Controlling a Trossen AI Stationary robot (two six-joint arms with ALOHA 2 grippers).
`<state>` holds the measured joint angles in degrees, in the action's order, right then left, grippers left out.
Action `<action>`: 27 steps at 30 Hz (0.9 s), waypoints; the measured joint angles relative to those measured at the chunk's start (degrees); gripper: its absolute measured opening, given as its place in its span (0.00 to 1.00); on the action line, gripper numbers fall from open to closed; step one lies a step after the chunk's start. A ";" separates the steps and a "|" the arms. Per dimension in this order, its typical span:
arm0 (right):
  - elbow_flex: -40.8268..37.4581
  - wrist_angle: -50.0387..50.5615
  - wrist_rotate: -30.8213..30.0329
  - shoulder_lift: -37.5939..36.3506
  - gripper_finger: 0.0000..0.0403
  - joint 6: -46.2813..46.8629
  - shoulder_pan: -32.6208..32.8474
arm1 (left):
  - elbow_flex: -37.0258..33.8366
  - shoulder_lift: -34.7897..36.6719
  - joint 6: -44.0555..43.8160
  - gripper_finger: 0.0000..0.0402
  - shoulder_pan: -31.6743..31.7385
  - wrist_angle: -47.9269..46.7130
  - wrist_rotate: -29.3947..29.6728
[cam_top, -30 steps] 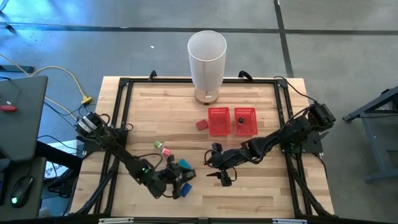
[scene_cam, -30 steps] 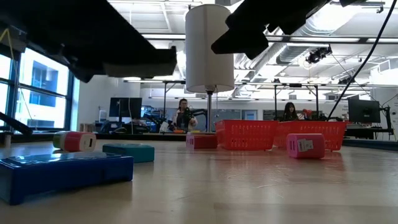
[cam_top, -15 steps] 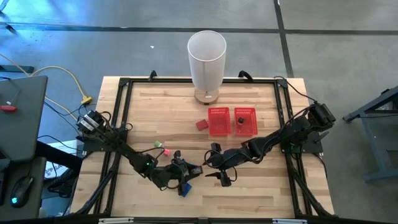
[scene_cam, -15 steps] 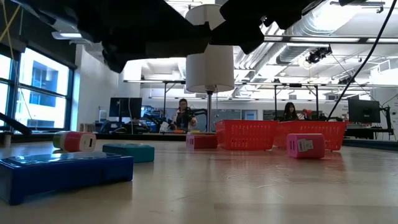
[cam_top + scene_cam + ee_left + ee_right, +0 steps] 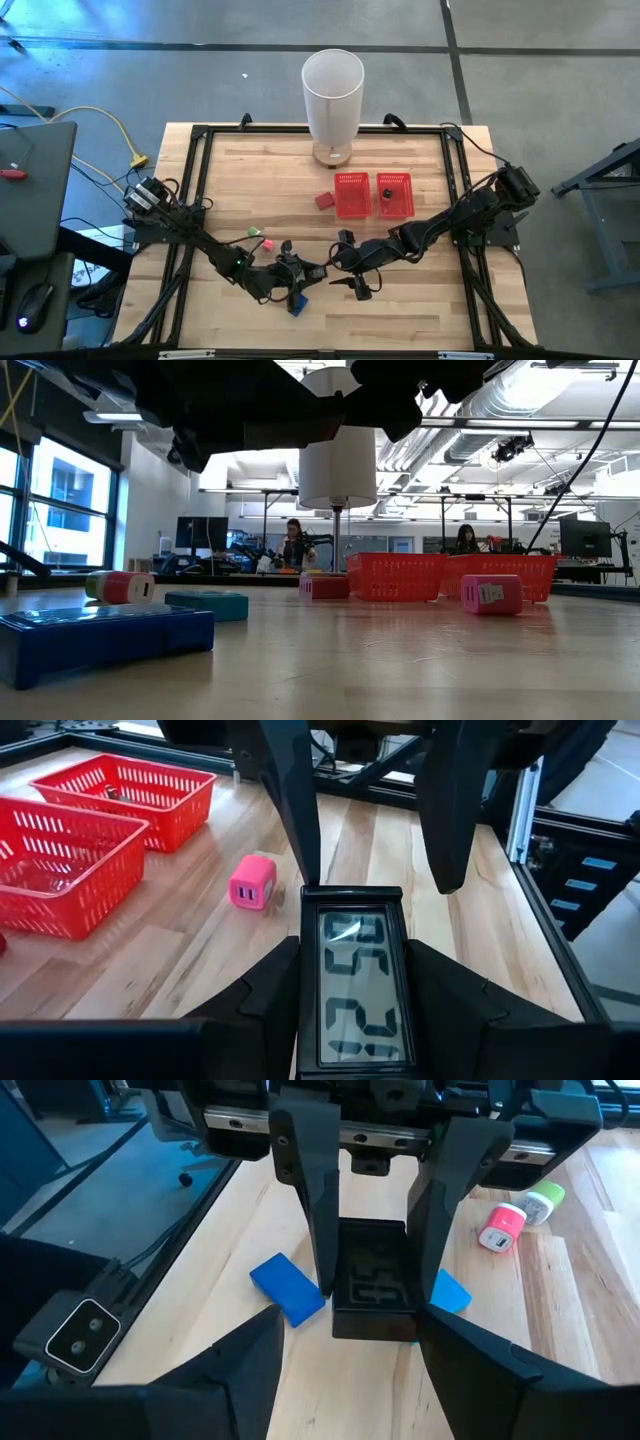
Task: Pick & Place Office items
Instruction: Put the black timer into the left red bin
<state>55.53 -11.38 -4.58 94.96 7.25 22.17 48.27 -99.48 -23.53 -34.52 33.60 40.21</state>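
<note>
A black device with a grey display (image 5: 352, 990) hangs above the table's near middle, my left gripper (image 5: 312, 272) shut on it. My right gripper (image 5: 335, 262) faces it, open; its fingers (image 5: 300, 810) stand on either side of the device's far end (image 5: 375, 1290). On the table lie a pink plug (image 5: 252, 882), a pink-white piece (image 5: 500, 1228), a green piece (image 5: 545, 1198), a blue block (image 5: 287, 1288), a teal piece (image 5: 450, 1292) and a red block (image 5: 323, 200). My left gripper pinches the device's two long sides (image 5: 303, 980) between its two fingers, which lie along it. They come nearly level from the table's left. The device is lifted clear, display up, its free end sticking out toward my right gripper. My right gripper: whether a finger touches the device's end (image 5: 312, 888), I cannot tell.
Two red mesh trays (image 5: 351, 195) (image 5: 393, 197) stand right of the middle, a dark piece in the right one. A tall white cylinder (image 5: 332, 100) stands at the far middle. A black frame (image 5: 195, 180) edges the table.
My left gripper has carried the black device up and toward the table's right and far side, up to my right gripper, turning as it went. The blue block stays on the table near the front edge.
</note>
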 joint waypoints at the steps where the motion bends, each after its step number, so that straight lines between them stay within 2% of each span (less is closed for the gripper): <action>1: 0.00 0.00 0.00 0.00 0.54 0.00 -0.02 | 0.00 0.00 0.00 0.36 -0.02 0.07 0.00; 27: 0.00 -0.17 -4.48 -0.02 0.54 0.13 0.02 | -0.09 -0.09 1.66 0.36 0.02 2.69 0.44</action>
<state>55.53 -11.55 -9.06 94.94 7.38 22.20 48.18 -99.57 -21.87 -34.50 36.29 40.64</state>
